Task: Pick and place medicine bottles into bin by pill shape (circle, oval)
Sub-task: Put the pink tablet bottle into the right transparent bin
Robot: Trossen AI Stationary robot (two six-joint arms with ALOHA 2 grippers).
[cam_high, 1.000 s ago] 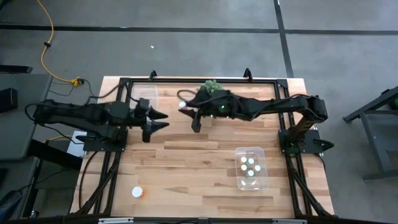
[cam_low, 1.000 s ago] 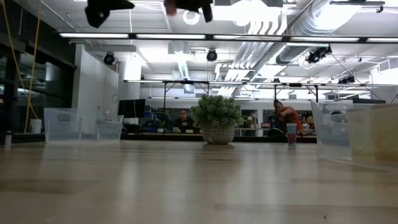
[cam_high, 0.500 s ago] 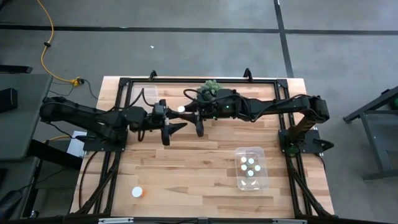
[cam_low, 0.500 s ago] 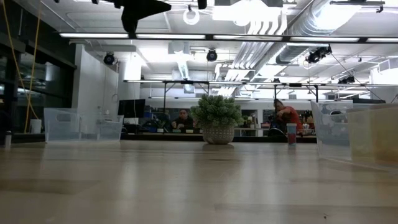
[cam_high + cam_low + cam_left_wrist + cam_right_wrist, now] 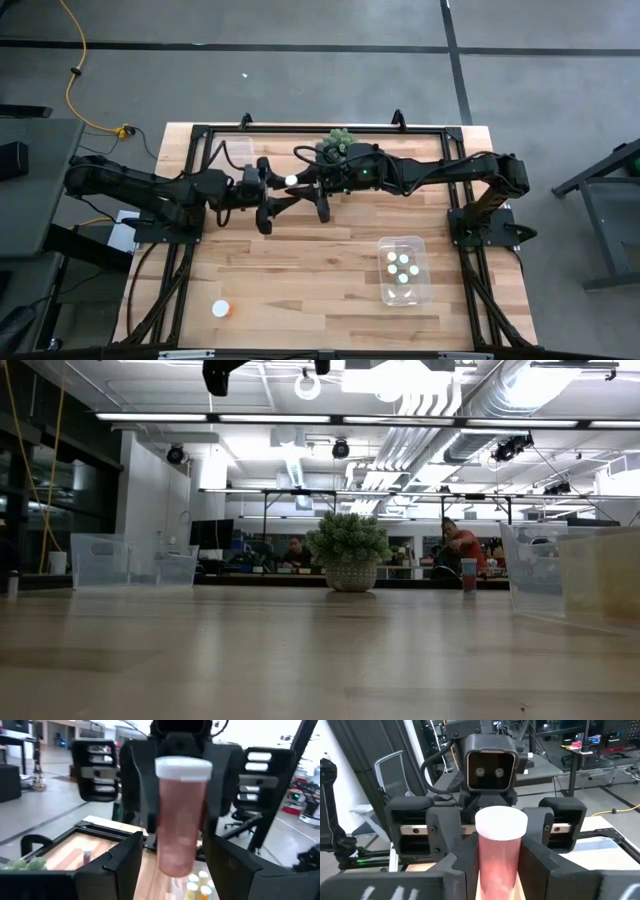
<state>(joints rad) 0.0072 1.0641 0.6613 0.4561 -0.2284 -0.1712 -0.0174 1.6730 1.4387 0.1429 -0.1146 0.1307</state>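
Left hand [image 5: 272,203] has closed in since earlier, open around the bottle [image 5: 291,179] my right hand [image 5: 315,190] grips (mid-air handover); I'd clamp before releasing.

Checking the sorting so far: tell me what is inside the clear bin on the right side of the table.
The clear bin holds five bottles, seen from above as white caps. Their bodies and the pills inside are hidden under the caps, so the pill shape cannot be told.
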